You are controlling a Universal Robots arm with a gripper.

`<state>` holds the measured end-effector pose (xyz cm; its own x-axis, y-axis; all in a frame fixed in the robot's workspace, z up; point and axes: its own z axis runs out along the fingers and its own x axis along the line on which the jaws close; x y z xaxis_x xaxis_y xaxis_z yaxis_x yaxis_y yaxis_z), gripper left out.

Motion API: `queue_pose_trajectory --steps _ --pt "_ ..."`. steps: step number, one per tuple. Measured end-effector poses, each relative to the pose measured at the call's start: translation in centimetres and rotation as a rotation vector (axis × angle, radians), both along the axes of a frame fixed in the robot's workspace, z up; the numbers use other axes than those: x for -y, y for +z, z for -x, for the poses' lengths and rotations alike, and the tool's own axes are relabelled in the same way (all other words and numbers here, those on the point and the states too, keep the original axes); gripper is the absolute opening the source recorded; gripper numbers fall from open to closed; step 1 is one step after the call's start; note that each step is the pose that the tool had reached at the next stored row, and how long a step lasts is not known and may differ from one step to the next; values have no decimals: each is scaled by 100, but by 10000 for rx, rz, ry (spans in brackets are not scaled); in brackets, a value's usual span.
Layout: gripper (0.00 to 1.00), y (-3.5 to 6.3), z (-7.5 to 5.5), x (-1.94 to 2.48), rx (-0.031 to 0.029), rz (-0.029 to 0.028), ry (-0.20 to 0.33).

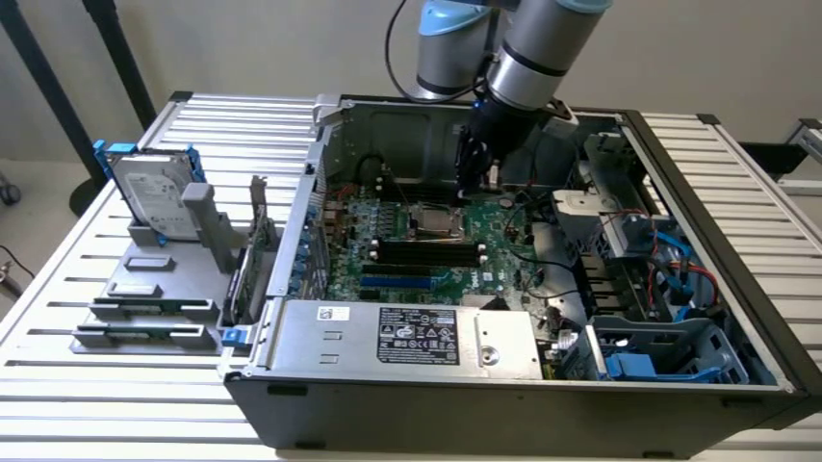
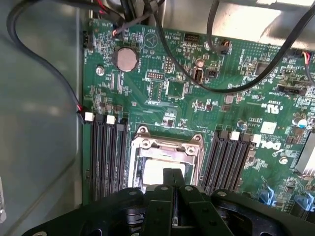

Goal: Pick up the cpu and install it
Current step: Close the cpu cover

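Observation:
The cpu [image 2: 153,172] shows as a pale silvery square lying flat inside the metal socket frame [image 2: 167,142] on the green motherboard [image 2: 162,88]. My gripper [image 2: 172,173] hangs just above it, its black fingers pressed together with nothing visible between them. In the exterior view the gripper [image 1: 471,188] reaches down into the open computer case, just behind the socket and the cpu [image 1: 437,225]. Part of the chip is hidden behind the fingers in the wrist view.
Black memory slots [image 2: 108,152] flank the socket on both sides. Loose black cables [image 2: 236,83] cross the board. The power supply [image 1: 398,332] sits at the case front. On the exterior view's left, a hard drive with blue rails [image 1: 152,197] stands on a grey rack.

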<state>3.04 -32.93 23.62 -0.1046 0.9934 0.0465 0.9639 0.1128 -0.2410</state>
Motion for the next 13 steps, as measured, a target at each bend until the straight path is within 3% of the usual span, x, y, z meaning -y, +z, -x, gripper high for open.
queue_pose_trajectory --steps 4,13 --pt "11 -14 55 0 -133 -4 75" --pt "11 -78 391 1 -224 -21 107"
